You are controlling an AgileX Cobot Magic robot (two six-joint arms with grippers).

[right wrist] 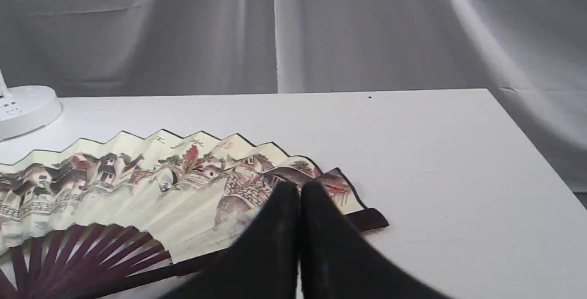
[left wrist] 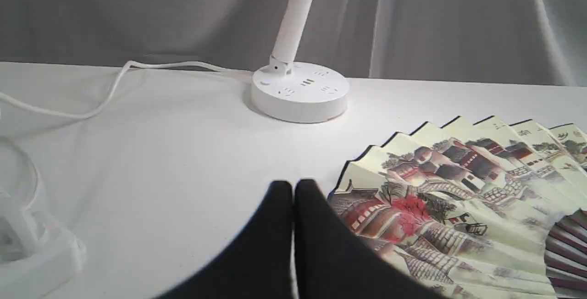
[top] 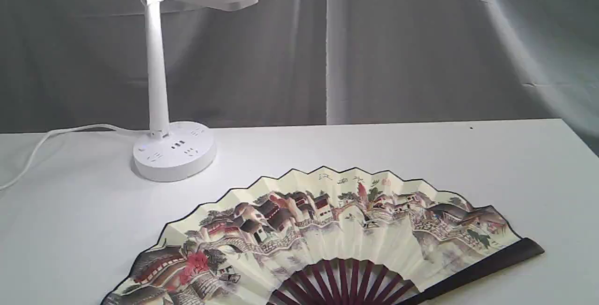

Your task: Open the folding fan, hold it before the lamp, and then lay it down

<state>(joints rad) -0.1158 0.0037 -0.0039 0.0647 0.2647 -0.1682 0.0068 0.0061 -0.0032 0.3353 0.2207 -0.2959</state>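
Cream paper spread wide, the folding fan (top: 337,239) lies flat on the white table (top: 421,150). Its long axis runs side to side in the exterior view, with the scalloped black edge toward the lamp (top: 157,80) and the maroon ribs converging at the near edge. The left end effector (left wrist: 293,186) and right end effector (right wrist: 300,188) hover well above the table, back from the fan, fingers pressed together, gripping nothing. Brushed characters near the top edge are too small to read.

light: soft, even | glow: beneath lamp (top: 157,80) head | shadow: faint around lamp base | focus: left hand (left wrist: 293,184), right hand (right wrist: 300,186) blurred
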